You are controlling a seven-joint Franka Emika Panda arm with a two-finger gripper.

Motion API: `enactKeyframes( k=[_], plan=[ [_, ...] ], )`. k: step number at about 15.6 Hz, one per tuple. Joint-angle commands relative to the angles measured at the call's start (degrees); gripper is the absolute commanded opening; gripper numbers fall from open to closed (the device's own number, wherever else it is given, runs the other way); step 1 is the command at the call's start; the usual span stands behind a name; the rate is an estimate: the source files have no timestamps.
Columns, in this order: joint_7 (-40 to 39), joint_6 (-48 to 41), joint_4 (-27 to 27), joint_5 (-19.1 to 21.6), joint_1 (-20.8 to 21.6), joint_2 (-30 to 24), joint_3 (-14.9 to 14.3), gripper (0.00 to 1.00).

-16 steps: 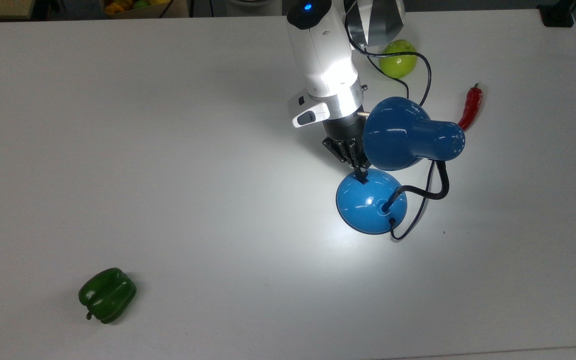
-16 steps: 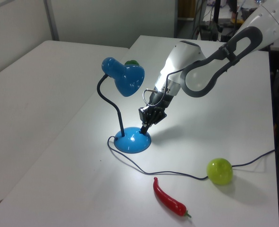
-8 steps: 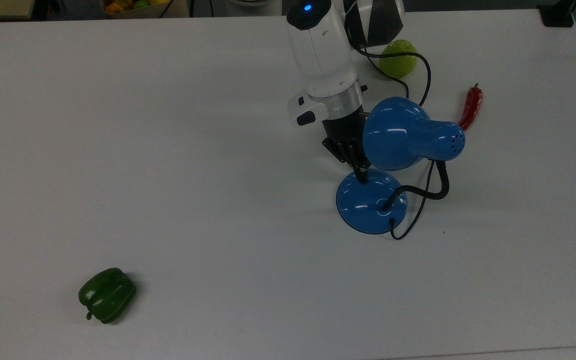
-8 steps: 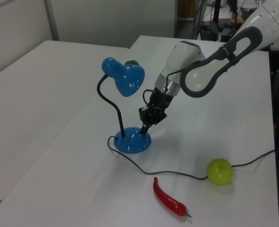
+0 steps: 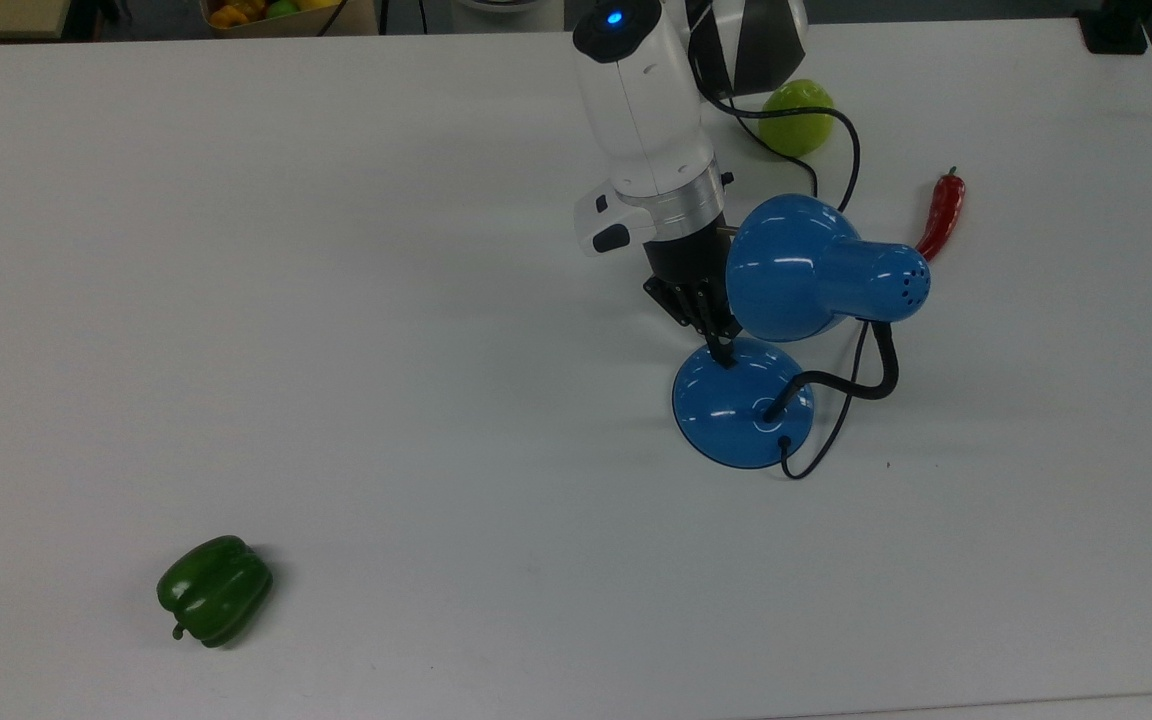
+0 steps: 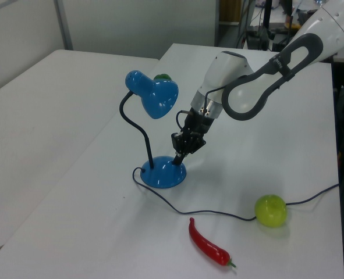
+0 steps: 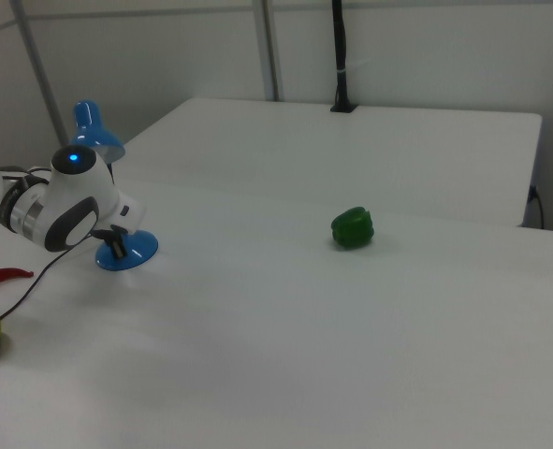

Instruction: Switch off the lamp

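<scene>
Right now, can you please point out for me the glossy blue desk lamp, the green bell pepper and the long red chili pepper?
glossy blue desk lamp [image 5: 736,405], top view, on the domed base.
green bell pepper [image 5: 214,589], top view, on the middle of its body.
long red chili pepper [image 6: 207,246], left view, on the middle of its body.

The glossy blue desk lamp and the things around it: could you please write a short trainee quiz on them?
1. True or false: in the top view, the glossy blue desk lamp casts a bright pool of light on the white table.
2. Where does the gripper meet the lamp?
A. on the bell-shaped shade
B. on the round domed base
C. on the black gooseneck
3. Fill in: in the left view, the lamp's thin dark cord runs past the red chilli pepper towards the yellow-green ____.

Key: 1 false; 2 B; 3 apple.
</scene>
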Motion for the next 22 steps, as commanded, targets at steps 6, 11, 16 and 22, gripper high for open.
enactKeyframes(
  k=[6,11,16,22],
  plan=[
    [-0.2,-7.4,-2.3,0.9,-1.9,-4.8,0.2,0.00],
    [-5.7,-14.1,-3.6,0.2,-4.2,-8.9,0.0,0.00],
    [-13.0,-25.5,-3.3,-3.3,-7.3,-13.3,-1.5,0.39],
    [-12.9,-43.8,-2.5,-12.5,-7.4,-20.0,-5.3,1.00]
  ],
)
